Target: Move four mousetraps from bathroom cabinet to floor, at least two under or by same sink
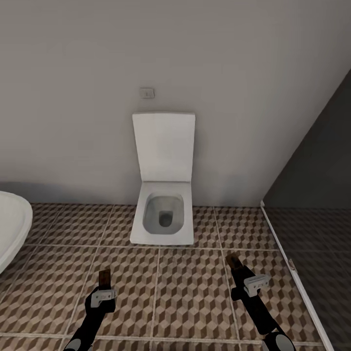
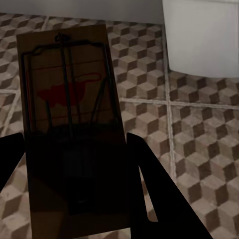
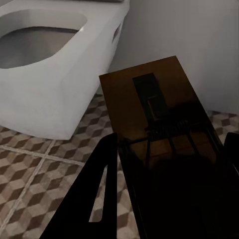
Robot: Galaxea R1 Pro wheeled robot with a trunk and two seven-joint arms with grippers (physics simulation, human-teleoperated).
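Each of my grippers holds a mousetrap above the bathroom floor (image 1: 190, 292). My left gripper (image 1: 104, 282) is shut on a small wooden mousetrap (image 1: 104, 278); the left wrist view shows that mousetrap (image 2: 69, 104) with its wire spring and red mouse mark, clamped between the dark fingers (image 2: 149, 169). My right gripper (image 1: 235, 265) is shut on a second mousetrap (image 1: 232, 261); in the right wrist view this mousetrap (image 3: 154, 104) sticks out toward the toilet. The cabinet is out of view.
A white toilet (image 1: 163, 214) with its lid raised stands against the grey wall straight ahead. A white sink's rim (image 1: 12, 229) curves in at the left edge. A dark glass partition (image 1: 317, 204) with a floor rail closes off the right side.
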